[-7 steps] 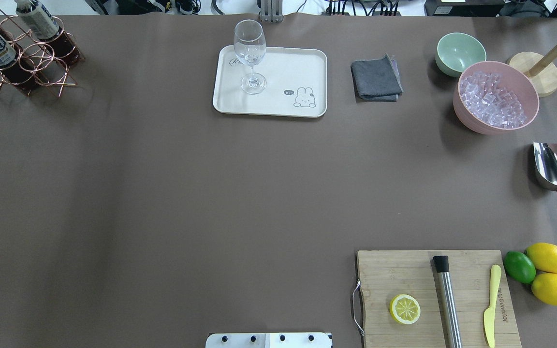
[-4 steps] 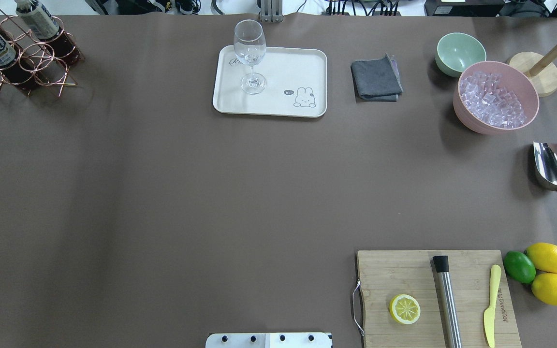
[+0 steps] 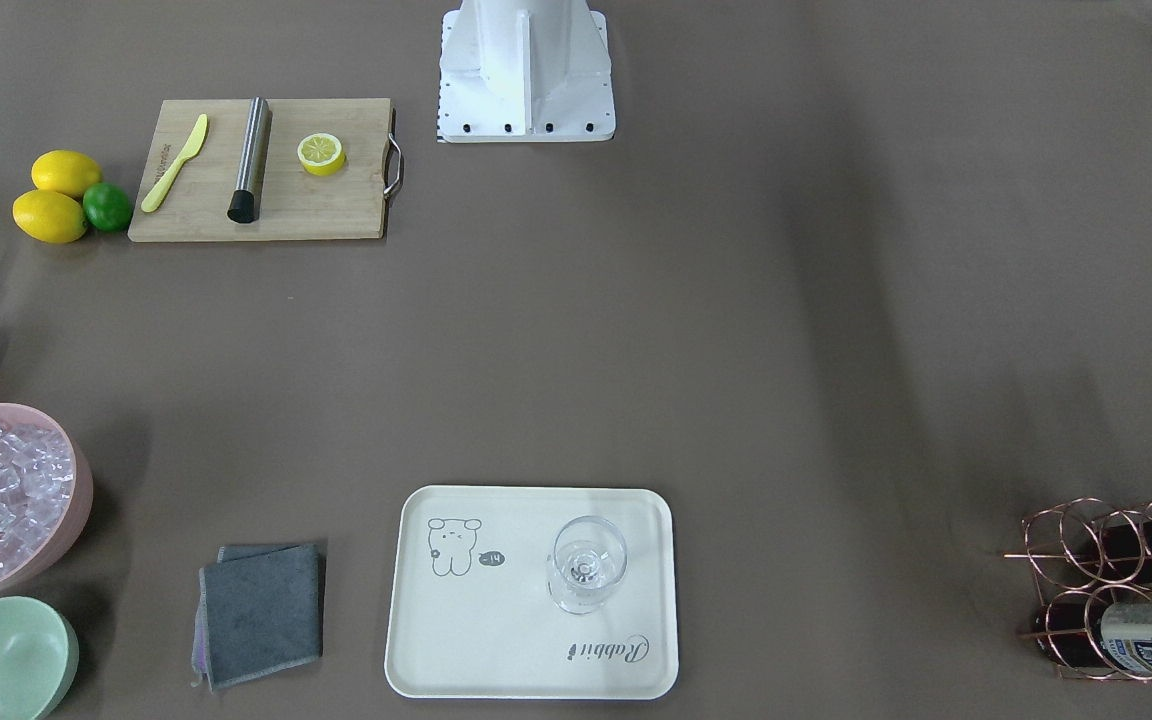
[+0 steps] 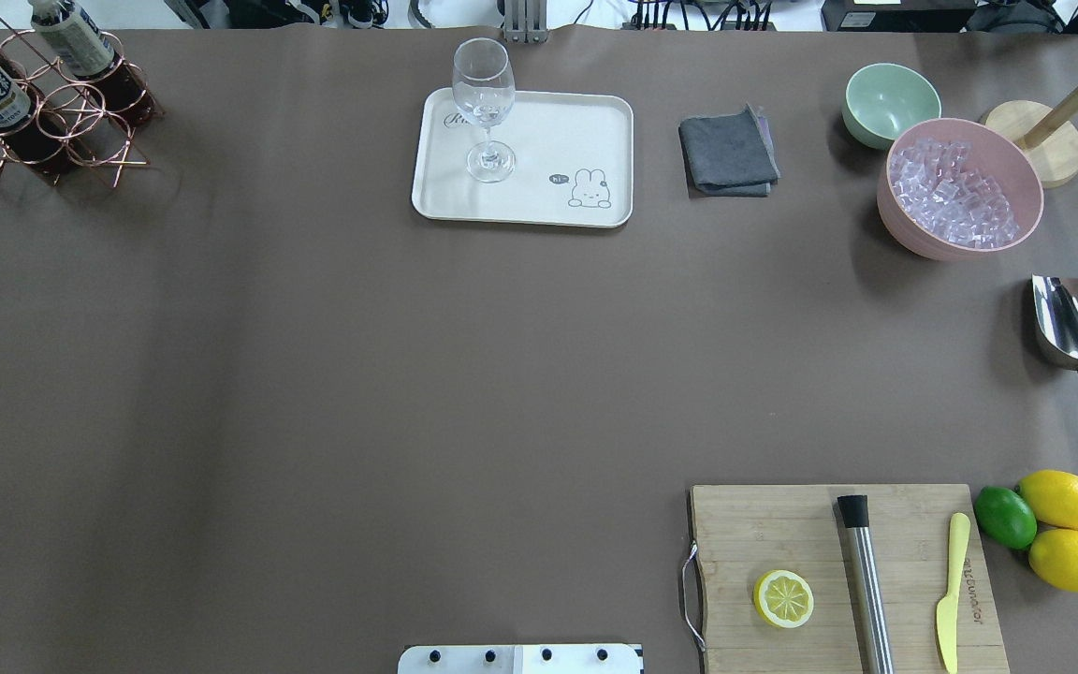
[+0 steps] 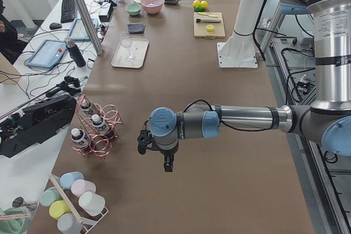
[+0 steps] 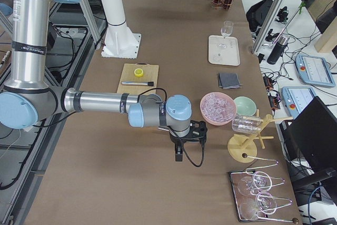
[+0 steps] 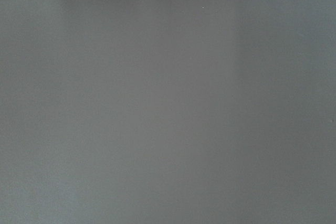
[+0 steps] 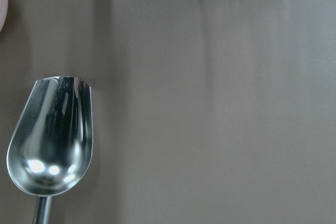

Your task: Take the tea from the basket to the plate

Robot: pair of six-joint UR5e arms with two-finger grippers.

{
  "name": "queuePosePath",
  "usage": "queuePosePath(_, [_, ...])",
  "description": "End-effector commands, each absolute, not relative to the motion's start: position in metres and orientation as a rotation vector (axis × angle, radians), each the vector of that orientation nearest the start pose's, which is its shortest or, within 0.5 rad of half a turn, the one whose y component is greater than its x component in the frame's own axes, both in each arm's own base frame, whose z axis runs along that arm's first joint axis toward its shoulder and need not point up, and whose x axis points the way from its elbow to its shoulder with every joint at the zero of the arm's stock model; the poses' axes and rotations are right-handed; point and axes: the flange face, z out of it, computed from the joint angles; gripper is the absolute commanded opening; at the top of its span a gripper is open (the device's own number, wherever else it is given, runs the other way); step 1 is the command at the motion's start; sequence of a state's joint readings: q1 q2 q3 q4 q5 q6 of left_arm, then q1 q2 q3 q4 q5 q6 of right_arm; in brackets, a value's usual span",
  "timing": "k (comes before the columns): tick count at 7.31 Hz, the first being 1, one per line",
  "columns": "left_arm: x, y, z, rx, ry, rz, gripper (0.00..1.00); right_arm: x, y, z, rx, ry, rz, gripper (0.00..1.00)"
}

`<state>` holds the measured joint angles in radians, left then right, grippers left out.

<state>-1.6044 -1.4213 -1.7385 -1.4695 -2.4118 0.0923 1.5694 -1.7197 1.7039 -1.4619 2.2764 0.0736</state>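
- Front-facing view: the copper wire basket (image 3: 1066,545) ran off the right edge, so we only made out two tea bottles (image 3: 1141,635) in its round rings, dark drink under printed labels. The cream plate (image 3: 496,640), rounded corners, sat well apart and carried a clear wine glass (image 3: 586,575).
- Overhead: the basket got clipped by the top-left corner, and one bottle's cap was cut off too.
- Left side view: here all three bottles stood upright in the basket, white caps up. The near arm lay stretched level over the brown table (image 5: 219,201), wrist turned down, left gripper (image 5: 166,163) hanging near the basket but apart from it. It was spread wide.
- Right side view: the near arm reached out level as well, right gripper (image 6: 179,154) pointing down near the pink bowl (image 6: 217,106) of ice. Couldn't tell its spread.
- Left wrist: just flat matte table cover, a bit blurry.
- Right wrist: a shiny steel scoop (image 8: 52,140) lay on the cover, handle cut off at the bottom.
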Motion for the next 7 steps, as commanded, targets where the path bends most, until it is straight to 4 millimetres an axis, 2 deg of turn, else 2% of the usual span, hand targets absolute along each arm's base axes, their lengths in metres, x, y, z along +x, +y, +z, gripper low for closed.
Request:
queuePosePath(1, [-0.074, -0.42, 0.652, -0.03, 0.839, 0.017, 0.98, 0.07, -0.438, 0.653, 0.071, -0.705, 0.038, 1.0])
queuePosePath(4, [-0.075, -0.427, 0.647, -0.057, 0.835, -0.074, 0.98, 0.073, -0.44, 0.651, 0.075, -0.705, 0.045, 1.0])
queuePosePath(5, [-0.075, -0.435, 0.639, -0.075, 0.835, -0.153, 0.98, 0.072, -0.441, 0.649, 0.075, -0.716, 0.048, 1.0])
queuePosePath(6, [-0.076, -0.453, 0.623, -0.081, 0.831, -0.228, 0.98, 0.072, -0.443, 0.642, 0.086, -0.721, 0.046, 1.0])
queuePosePath(7, [-0.076, -0.465, 0.613, -0.141, 0.83, -0.404, 0.98, 0.071, -0.444, 0.631, 0.107, -0.723, 0.037, 1.0])
